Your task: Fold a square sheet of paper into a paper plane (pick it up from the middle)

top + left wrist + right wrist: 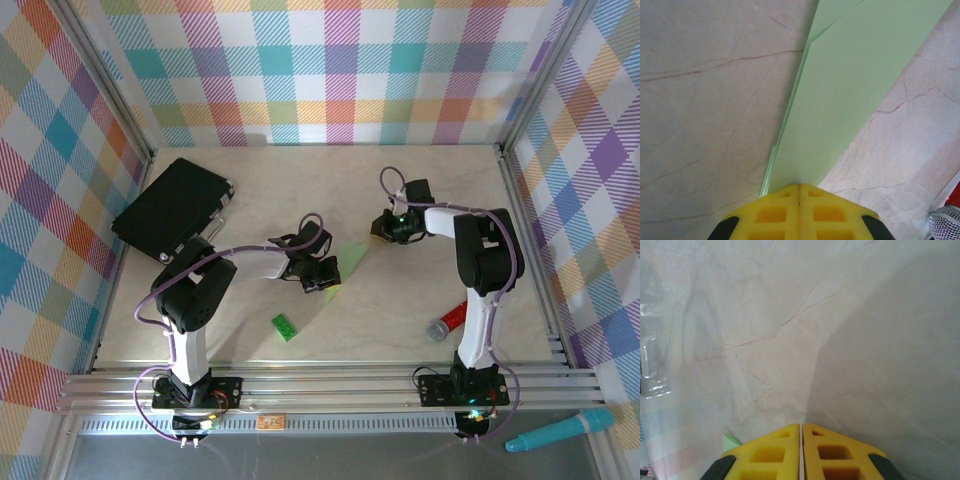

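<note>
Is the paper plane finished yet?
Nearly, it seems. Done: the green paper is already folded into a long pointed wedge with layered edges. In hand: nothing; the shut left pincer is pressing on top of its narrow end. The right pincer is slightly open, with a paper corner beside it. Left: maybe wing folds; I can't tell.

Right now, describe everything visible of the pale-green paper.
The paper is thin, matte and pale green, folded into a long wedge with layered edges along one side. Its narrow end lies under the shut, yellow-tipped left gripper, and it widens away from there over the marble-look table.
</note>
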You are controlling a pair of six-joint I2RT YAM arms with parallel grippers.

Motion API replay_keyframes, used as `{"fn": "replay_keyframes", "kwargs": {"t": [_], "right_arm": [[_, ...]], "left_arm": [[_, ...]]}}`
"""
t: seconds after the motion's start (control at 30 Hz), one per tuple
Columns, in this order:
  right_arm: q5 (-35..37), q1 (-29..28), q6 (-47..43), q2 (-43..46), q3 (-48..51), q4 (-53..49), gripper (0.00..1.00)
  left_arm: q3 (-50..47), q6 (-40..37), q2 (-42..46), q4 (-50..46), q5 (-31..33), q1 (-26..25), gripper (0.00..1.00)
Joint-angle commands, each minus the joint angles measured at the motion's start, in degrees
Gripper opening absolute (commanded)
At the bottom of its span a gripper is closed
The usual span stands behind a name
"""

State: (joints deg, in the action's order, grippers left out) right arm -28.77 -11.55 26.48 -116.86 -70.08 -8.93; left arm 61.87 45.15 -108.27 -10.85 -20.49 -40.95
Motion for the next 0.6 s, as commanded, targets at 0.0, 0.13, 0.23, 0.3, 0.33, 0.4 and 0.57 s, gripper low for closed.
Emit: {"fn": "replay_keyframes", "kwargs": {"t": [0.0,0.13,0.23,0.3,0.33,0.4,0.57], "right_arm": [[1.2,0.0,-0.8,5.0,-0.7,-3.4,0.14],[1.9,-0.1,0.9,10.6,1.4,-6.8,0.21],[1.8,-0.4,1.6,14.2,3.4,-9.8,0.29],[1.9,-1.0,2.3,16.6,4.8,-12.1,0.34],[2.1,-1.5,2.6,17.7,5.4,-12.8,0.36],[3.4,-2.9,3.5,19.8,6.7,-14.7,0.42],[12.3,-9.2,8.4,23.2,7.9,-21.3,0.61]], "left_arm": [[1.1,-1.3,-0.7,-9.0,0.3,0.4,0.0],[4.2,-1.2,3.5,-8.8,0.7,0.8,0.04],[4.7,-1.0,7.4,-9.7,2.0,1.8,0.07],[4.2,-1.0,10.0,-11.2,2.7,2.8,0.11],[3.7,-1.0,11.3,-11.5,3.1,3.3,0.14],[1.7,-0.9,14.2,-11.6,4.1,4.7,0.19],[-4.4,-2.0,20.8,-12.7,7.0,9.4,0.37]]}}
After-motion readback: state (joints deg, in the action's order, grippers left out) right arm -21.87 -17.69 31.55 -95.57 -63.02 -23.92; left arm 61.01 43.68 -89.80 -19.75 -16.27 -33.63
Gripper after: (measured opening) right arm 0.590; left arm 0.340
